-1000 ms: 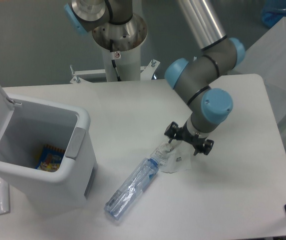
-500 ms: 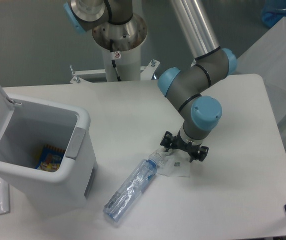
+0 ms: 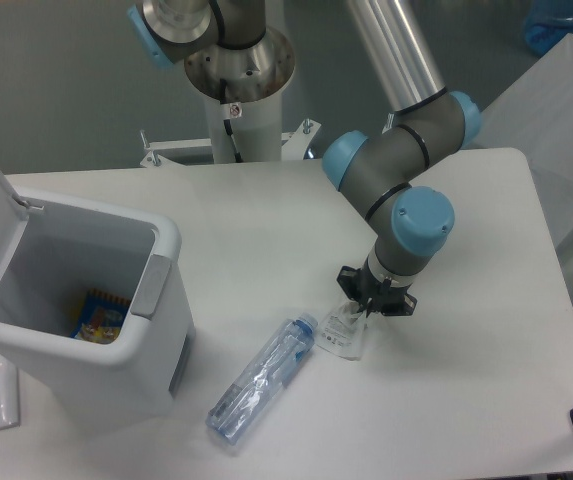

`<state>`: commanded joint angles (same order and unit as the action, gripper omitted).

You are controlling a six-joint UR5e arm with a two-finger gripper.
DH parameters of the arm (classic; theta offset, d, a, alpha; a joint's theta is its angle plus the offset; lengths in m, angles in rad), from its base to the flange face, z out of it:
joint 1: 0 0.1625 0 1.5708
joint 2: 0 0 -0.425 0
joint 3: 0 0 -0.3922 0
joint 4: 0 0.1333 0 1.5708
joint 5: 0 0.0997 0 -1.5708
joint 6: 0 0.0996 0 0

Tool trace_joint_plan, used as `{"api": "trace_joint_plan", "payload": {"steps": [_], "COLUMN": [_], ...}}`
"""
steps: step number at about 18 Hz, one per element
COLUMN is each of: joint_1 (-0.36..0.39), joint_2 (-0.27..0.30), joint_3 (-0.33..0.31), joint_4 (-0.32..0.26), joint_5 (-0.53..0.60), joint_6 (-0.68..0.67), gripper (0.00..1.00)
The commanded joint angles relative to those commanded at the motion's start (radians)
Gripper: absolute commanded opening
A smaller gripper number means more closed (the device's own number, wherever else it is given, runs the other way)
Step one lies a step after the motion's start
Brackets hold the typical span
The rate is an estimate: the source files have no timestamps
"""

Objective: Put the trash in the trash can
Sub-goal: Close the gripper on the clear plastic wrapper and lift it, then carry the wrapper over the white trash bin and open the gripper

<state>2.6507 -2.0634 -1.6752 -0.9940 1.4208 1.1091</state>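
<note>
Since the earlier frame the pincer had narrowed and apparently pinched the small crumpled clear plastic wrapper, lower centre, beside the crushed bluish plastic bottle. Lifting straight up should clear the boxy white trash can at left.

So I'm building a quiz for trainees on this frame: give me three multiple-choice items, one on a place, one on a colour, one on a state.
1. Where does the bottle lie?
A. inside the bin
B. on the table, between bin and wrapper
C. in the gripper

2. What colour are the arm's joint caps?
A. light blue
B. red
C. green

3. The trash can lid is:
A. shut
B. missing
C. flipped open

Answers: B, it lies flat on the table left of the wrapper; A, the cap above the gripper is light blue; C, the bin's inside shows.
</note>
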Motion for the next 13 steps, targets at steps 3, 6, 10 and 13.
{"api": "trace_joint_plan", "payload": {"steps": [3,6,10,13], "joint_1": [0.026,0.029,-0.007,-0.046], "joint_2": [0.034,0.077,0.172,0.238], "joint_3": [0.063,0.078,0.084,0.092], "joint_4": [0.0,0.0,0.002,0.009], "joint_5": [-0.179,-0.252,-0.348,-0.414], "joint_6": [-0.008,-0.029,-0.168,-0.262], "gripper": [0.0,0.0,0.0,0.0]}}
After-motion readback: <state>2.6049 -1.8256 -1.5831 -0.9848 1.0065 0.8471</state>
